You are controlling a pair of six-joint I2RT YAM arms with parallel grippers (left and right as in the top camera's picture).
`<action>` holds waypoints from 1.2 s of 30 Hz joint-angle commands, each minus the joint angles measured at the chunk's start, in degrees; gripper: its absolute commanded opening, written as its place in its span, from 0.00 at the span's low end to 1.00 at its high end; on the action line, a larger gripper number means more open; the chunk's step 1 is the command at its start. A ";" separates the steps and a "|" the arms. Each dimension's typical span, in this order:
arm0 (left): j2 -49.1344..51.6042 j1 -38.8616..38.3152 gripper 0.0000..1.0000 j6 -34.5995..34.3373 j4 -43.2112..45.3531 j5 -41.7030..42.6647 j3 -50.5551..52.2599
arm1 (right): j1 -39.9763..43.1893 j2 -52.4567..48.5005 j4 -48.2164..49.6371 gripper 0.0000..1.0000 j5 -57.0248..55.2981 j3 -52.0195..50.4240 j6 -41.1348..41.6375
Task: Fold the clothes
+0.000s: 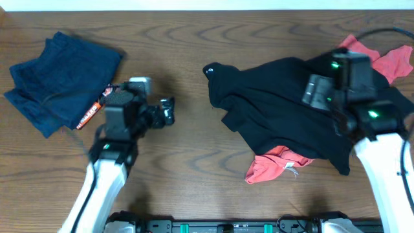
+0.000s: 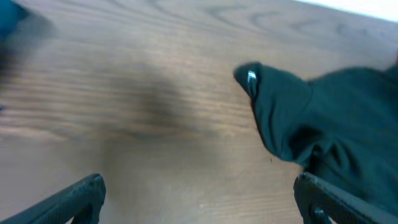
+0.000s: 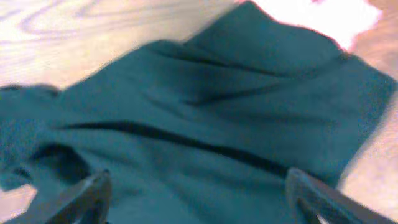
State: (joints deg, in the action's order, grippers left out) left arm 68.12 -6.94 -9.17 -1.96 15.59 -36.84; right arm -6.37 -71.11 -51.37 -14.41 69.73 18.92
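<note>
The clothes lie in two places. A crumpled black T-shirt [image 1: 278,103] with a small white mark sits at centre right, on top of a pinkish-red garment [image 1: 272,168] that also shows behind it [image 1: 388,61]. A folded navy garment [image 1: 58,81] lies far left. My right gripper [image 1: 315,90] hovers over the black shirt [image 3: 205,112], and its wrist view shows it [image 3: 199,196] open with only fabric below. My left gripper [image 1: 169,111] stands open over bare wood [image 2: 199,199]. The shirt's collar end [image 2: 323,118] lies ahead and to the right of it.
An orange-red label [image 1: 90,115] sticks out from the navy garment beside the left arm. The wooden table [image 1: 194,175] ends at a dark rail along the front edge [image 1: 233,226]. A pale patch of the pinkish garment [image 3: 317,15] shows beyond the shirt.
</note>
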 commanded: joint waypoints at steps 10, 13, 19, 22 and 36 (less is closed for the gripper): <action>27.69 -12.59 0.98 -1.95 2.78 3.28 -12.24 | 1.86 1.95 -8.68 0.94 -0.13 0.44 1.05; 31.63 -14.40 0.98 -4.98 5.49 3.37 -14.60 | 1.88 1.95 -8.66 0.95 -0.17 0.44 0.70; 38.47 -16.31 0.98 -19.87 22.03 8.00 -15.10 | 1.88 1.95 -8.81 0.97 -0.17 0.44 -2.29; 41.94 -16.70 0.98 -27.32 23.98 7.96 -15.10 | 1.88 1.95 -9.20 0.97 -0.15 0.44 -2.25; 47.39 -18.01 0.13 -35.10 35.36 10.93 -15.72 | 1.88 1.95 -10.93 0.96 -0.20 0.44 -2.25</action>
State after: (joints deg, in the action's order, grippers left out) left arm 115.33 -24.64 -43.09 31.68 25.30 -52.62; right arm -4.97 -69.36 -61.71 -14.50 69.73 17.34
